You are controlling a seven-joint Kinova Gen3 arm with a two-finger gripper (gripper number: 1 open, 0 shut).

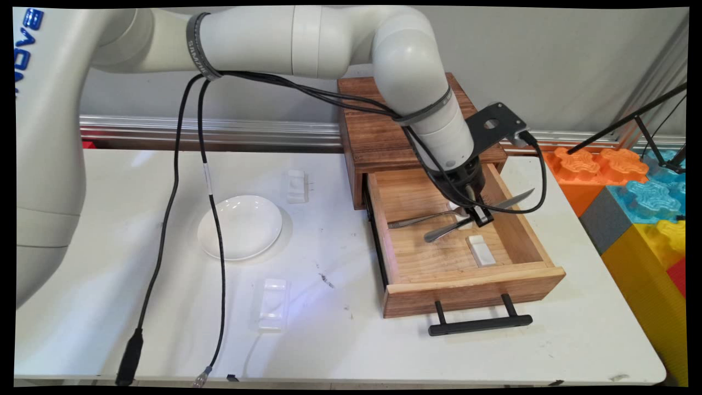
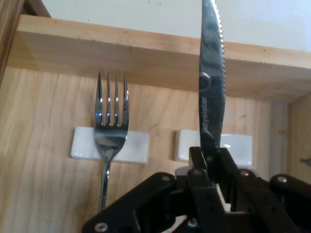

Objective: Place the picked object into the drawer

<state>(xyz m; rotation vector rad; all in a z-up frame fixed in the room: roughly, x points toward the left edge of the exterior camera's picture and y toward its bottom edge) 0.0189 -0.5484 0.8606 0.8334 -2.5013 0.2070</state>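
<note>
My gripper (image 1: 478,215) is above the open wooden drawer (image 1: 471,288), shut on a steel knife (image 1: 513,199). The knife's serrated blade (image 2: 212,97) points toward the drawer's side wall (image 2: 146,53), and its handle sticks out behind the fingers. The knife hangs tilted over a white cutlery rest (image 2: 235,147), which also shows near the drawer's front (image 1: 481,250). Beside it a fork (image 2: 111,128) lies on the drawer floor with its neck on a second white rest (image 2: 82,144). In the main view the fork (image 1: 417,220) is just left of the gripper.
The drawer slides out of a dark wooden box (image 1: 378,126) and has a black bar handle (image 1: 480,323). On the table to the left are a white plate (image 1: 239,226) and two white rests (image 1: 296,185) (image 1: 272,303). Coloured foam blocks (image 1: 630,186) stand off the table's right edge. Black cables (image 1: 175,192) hang over the plate.
</note>
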